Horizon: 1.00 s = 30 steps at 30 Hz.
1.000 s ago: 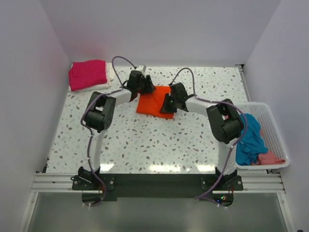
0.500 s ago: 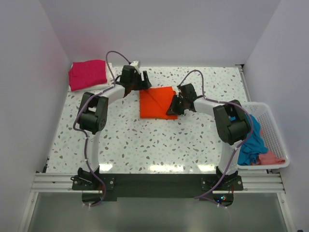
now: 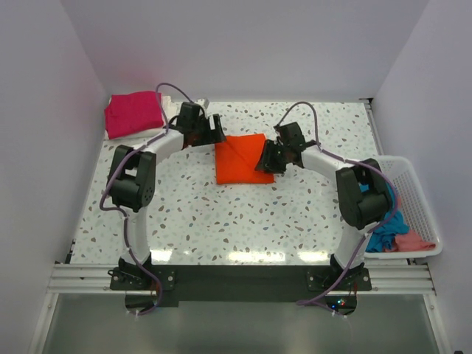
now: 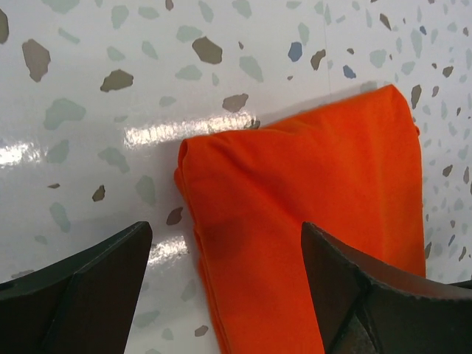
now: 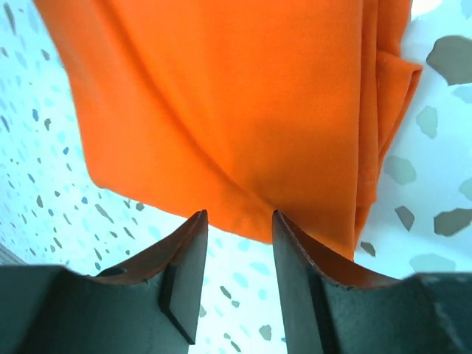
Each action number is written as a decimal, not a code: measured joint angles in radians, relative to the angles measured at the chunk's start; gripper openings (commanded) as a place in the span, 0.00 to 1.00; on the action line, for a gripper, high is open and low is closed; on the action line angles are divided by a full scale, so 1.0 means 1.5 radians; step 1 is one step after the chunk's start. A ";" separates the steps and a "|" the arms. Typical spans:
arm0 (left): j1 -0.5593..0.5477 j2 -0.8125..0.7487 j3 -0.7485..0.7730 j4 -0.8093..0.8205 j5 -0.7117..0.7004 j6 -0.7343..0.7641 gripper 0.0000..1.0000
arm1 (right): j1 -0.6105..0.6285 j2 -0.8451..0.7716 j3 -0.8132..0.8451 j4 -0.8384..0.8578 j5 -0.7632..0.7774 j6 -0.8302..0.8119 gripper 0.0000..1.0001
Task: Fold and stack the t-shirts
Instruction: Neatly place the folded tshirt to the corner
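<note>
The folded orange t-shirt [image 3: 240, 157] lies flat on the worktop [image 3: 221, 214] near the far edge's middle, flanked by the left gripper [image 3: 214, 130], wide apart, and the right gripper [image 3: 264, 158], narrowly apart and empty, seemingly to square its sides before stacking.

Top cam is sitting high & behind the arm bases [image 3: 236, 280], looking down & fwd over the whole table [image 3: 221, 214]; the bases are showing at 6 o'clock, far edge at 12.

L wrist cam is riding close above the orange tee [image 4: 310, 221], facing down past the left gripper [image 4: 221, 251] at 6.

R wrist cam is sitting even closer, the tee [image 5: 221, 110] filling its frame from 12, right gripper [image 5: 237, 221] at 6.

All 3 are sharing that tee [image 3: 240, 158] & the speckled top around it.
</note>
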<state>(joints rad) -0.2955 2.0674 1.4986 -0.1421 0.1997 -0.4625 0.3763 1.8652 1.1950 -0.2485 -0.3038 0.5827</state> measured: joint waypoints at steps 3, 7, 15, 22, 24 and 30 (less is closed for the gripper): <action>0.000 0.000 -0.010 -0.027 0.005 -0.003 0.87 | -0.001 -0.017 0.019 -0.021 0.025 -0.011 0.53; -0.001 -0.001 -0.017 -0.063 0.004 -0.005 0.87 | -0.002 -0.020 0.045 -0.044 0.073 -0.029 0.58; -0.016 -0.002 -0.044 -0.090 0.002 -0.004 0.87 | -0.011 -0.003 0.082 -0.072 0.156 -0.064 0.62; -0.029 -0.006 -0.051 -0.088 0.004 -0.004 0.86 | -0.016 0.050 0.108 -0.076 0.175 -0.080 0.63; -0.031 -0.006 -0.052 -0.085 0.004 -0.004 0.86 | -0.016 0.063 0.110 -0.077 0.174 -0.082 0.63; -0.036 -0.006 -0.058 -0.072 0.004 -0.005 0.84 | -0.016 0.088 0.120 -0.074 0.171 -0.083 0.62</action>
<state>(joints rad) -0.3500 2.0583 1.4109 -0.2501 0.2050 -0.4694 0.3523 1.9976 1.3750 -0.3595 -0.0471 0.4587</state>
